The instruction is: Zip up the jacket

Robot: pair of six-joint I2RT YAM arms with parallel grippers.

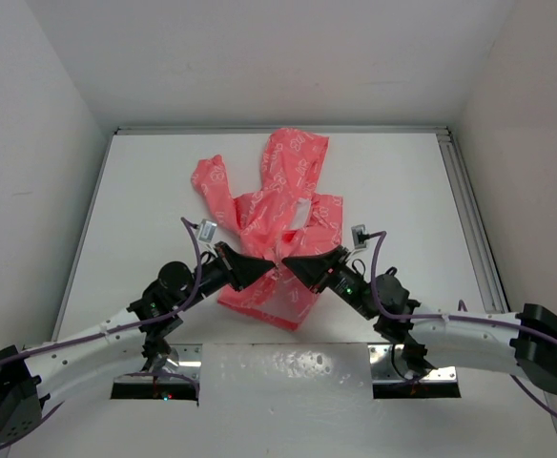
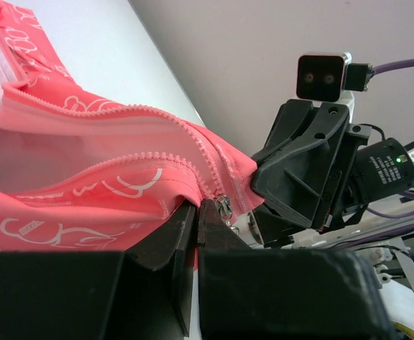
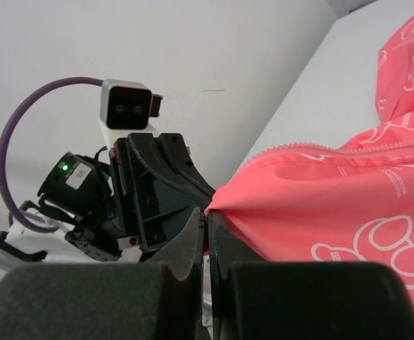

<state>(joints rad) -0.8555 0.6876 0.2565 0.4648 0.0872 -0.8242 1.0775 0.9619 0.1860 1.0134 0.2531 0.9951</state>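
The coral-pink jacket (image 1: 278,205) with white marks lies crumpled in the middle of the white table. Its sleeves and hood reach toward the back. My left gripper (image 1: 262,268) and right gripper (image 1: 288,263) meet tip to tip at its near part. In the left wrist view the left gripper (image 2: 197,207) is shut on the jacket's fabric (image 2: 86,191) just beside the metal zipper slider (image 2: 224,206). The two rows of teeth spread apart above the slider. In the right wrist view the right gripper (image 3: 208,214) is shut on a fabric edge of the jacket (image 3: 334,205).
The white table (image 1: 402,191) is walled at the back and on both sides. A metal rail (image 1: 469,210) runs along its right edge. The right gripper's body (image 2: 299,170) is close in front of the left wrist camera. The left gripper's body (image 3: 157,191) faces the right one.
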